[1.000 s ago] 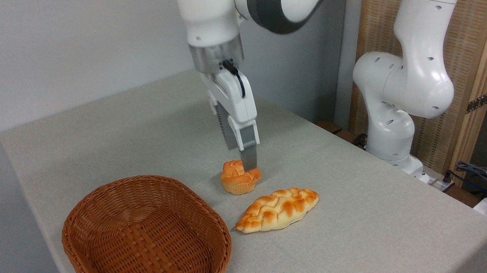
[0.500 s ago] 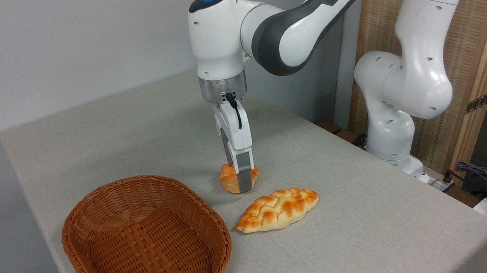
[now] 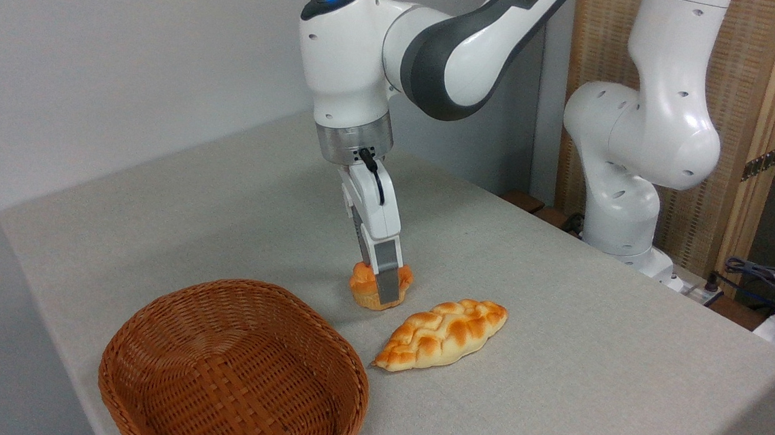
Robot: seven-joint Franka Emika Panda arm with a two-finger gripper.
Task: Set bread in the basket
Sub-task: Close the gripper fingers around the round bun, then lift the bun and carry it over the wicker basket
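Observation:
The bread (image 3: 359, 284), a small orange-golden bun with a paler base, rests on the grey table just beyond the basket. My gripper (image 3: 383, 292) has come straight down over it. The near grey finger (image 3: 388, 287) stands at the bun's front, and the far finger is hidden behind the bun. The jaws are open around the bun, which still touches the table. The basket (image 3: 148, 317), wide, shallow and woven from reddish-brown wicker, sits at the front left with nothing in it.
A longer braided golden loaf (image 3: 444, 334) lies just right of the bun, close to my gripper. The arm's white base (image 3: 628, 193) stands at the back right by a wooden panel. Cables (image 3: 765, 278) lie at the far right. The table's left edge (image 3: 35, 288) runs beside the basket.
My gripper came down from above the bun until its fingers straddled it. In the last half second the fingers stayed open around the bun. The bun, loaf and basket stayed put.

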